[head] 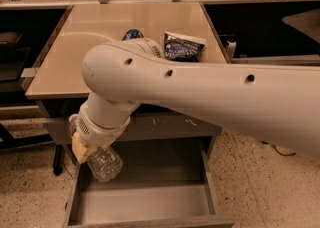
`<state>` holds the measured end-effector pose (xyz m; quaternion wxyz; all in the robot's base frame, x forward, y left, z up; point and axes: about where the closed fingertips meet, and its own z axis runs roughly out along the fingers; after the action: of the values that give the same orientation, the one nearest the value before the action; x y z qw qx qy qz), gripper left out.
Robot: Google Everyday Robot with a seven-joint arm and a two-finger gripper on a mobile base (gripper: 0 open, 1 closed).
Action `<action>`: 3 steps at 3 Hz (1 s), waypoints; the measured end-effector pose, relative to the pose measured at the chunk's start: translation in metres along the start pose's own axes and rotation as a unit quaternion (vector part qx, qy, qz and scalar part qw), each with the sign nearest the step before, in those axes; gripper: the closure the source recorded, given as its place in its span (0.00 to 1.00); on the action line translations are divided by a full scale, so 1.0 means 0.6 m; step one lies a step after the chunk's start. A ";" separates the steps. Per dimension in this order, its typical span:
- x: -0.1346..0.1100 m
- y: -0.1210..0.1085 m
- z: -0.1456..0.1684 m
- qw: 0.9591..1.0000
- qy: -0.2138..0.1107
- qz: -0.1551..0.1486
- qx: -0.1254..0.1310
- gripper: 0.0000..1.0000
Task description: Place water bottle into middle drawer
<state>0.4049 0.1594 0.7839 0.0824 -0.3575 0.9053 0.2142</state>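
I'm worrying about the left side. The water bottle [105, 164] is hanging below the front-left corner of the tabletop [85, 42], close to the left wall of the open middle drawer [150, 203], so letting go here is risking it clipping that wall and dropping outside. The gripper [86, 150] is sitting just under the tabletop's front edge, clamping the bottle's upper end and touching nothing else.

My gripper [90, 153] holds the water bottle [105, 164] (it is tilted) above the left rear part of the open middle drawer [150, 204]; a blue can [132, 34] is on the table [65, 57].
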 end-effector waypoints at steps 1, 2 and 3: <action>0.037 -0.013 0.061 0.999 0.007 0.045 -0.021 1.00; 0.073 -0.043 0.126 0.996 0.016 0.086 -0.031 1.00; 0.104 -0.083 0.187 0.991 0.031 0.127 -0.037 1.00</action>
<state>0.3928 0.1389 0.6486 0.0133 -0.2492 0.9369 0.2448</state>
